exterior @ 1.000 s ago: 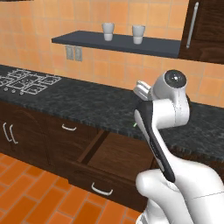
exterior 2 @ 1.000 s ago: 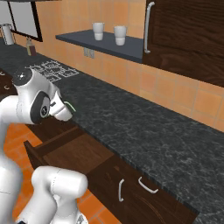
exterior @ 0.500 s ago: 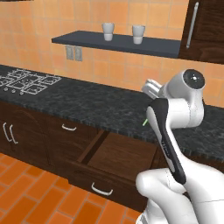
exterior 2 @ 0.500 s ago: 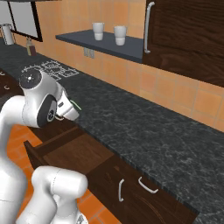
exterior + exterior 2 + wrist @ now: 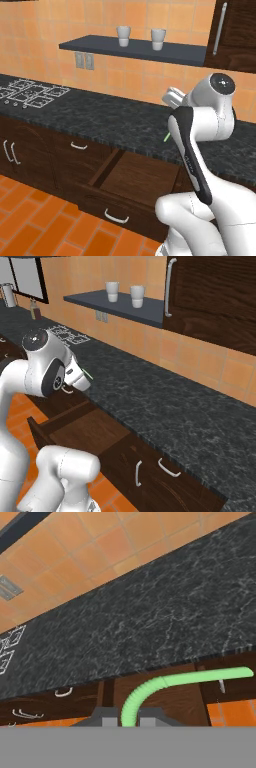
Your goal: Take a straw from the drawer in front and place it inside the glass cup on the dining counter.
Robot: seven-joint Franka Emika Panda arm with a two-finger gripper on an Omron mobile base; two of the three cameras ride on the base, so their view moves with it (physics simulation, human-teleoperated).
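Observation:
My gripper (image 5: 129,716) is shut on the straw (image 5: 165,683), a light green stick that bends up from between the fingertips and runs right across the hand view. Its green tip (image 5: 167,136) pokes out left of my forearm, and the straw (image 5: 89,374) also juts from the hand above the counter edge. Below the hand the dark brown drawer (image 5: 136,176) stands pulled open, its inside bare, with a curved silver handle (image 5: 116,217) on its front. From the other side, the open drawer (image 5: 82,431) lies under the arm. The glass cup and the dining counter are out of view.
A black speckled stone counter (image 5: 115,120) runs along the orange tiled wall, with a stove (image 5: 27,93) at its left. Two white cups (image 5: 140,37) stand on a dark shelf. A dark cabinet (image 5: 215,301) hangs at the right; shut drawers and doors sit below.
The arm has swung right and slightly up, carrying the straw with it. The drawer stays open.

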